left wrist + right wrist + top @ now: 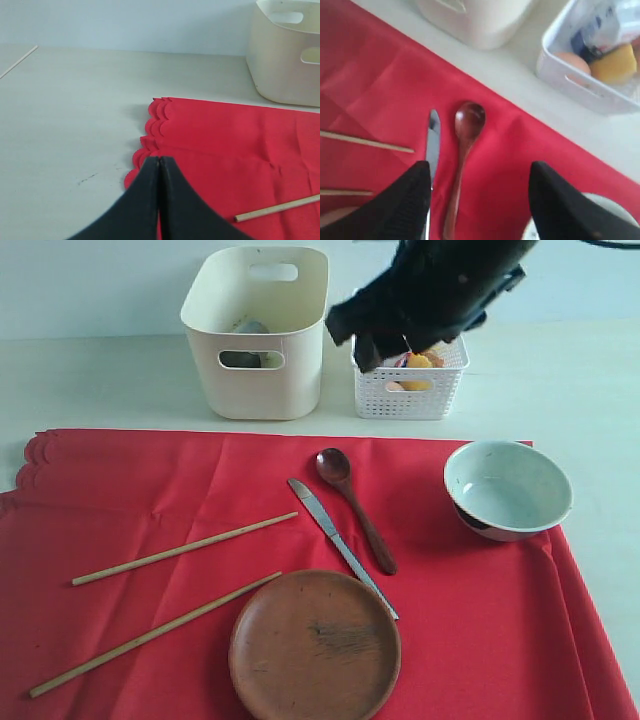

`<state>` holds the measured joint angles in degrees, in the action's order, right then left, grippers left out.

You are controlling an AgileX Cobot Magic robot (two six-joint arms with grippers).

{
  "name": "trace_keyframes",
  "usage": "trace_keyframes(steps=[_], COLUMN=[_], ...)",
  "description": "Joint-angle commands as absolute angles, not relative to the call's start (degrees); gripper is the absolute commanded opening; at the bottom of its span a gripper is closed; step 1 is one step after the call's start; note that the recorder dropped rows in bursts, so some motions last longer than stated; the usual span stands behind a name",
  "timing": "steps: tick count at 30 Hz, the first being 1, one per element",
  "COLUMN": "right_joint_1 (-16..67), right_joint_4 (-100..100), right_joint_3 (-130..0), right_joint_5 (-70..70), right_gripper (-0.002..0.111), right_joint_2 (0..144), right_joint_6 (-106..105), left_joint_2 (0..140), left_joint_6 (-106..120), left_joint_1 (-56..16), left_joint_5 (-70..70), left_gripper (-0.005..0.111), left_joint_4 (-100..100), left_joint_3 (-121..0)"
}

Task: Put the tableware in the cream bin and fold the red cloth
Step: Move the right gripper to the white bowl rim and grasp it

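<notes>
We note right arm: bulky matte black housing, blurred, angular edges. Left gripper: two smooth black plastic fingers, curved outer edges, tapering to narrow tips. Right gripper: two broad black fingers, rounded tips, faint sheen.

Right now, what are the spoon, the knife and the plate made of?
The spoon looks like dark wood, smooth, with a soft shine. The knife seems metal: grey and reflective. The plate looks like matte brown wood, maybe clay; faint streaks like grain show.
</notes>
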<state>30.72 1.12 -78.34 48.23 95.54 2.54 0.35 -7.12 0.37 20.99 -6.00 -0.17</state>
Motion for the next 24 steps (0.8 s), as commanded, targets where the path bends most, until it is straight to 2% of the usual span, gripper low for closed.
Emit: trace_keyframes(steps=[1, 5, 16, 24], right_joint_1=[30.66, 30.66, 30.66, 30.66], right_joint_4=[-11.79, -16.97, -13.08, -12.78], right_joint_3=[-71.71, -65.8, -56.14, -48.69], right_joint_5=[47.66, 45.93, 38.58, 23.52], right_gripper=[0.057, 0.057, 0.057, 0.057], right_joint_2=[94.27, 94.21, 94.21, 94.21], right_joint_6=[13.41, 20.99, 21.1, 21.1], left_joint_2=[0.0, 0.0, 0.0, 0.0], left_joint_6=[-7.11, -7.11, -7.11, -7.11], left_joint_1=[-0.03, -0.03, -0.03, -0.03], left_joint_5=[20.6, 20.6, 20.6, 20.6], left_gripper=[0.0, 0.0, 0.0, 0.0], left_joint_4=[-5.93, -5.93, -5.93, -5.93], left_joint_3=[0.0, 0.0, 0.0, 0.0])
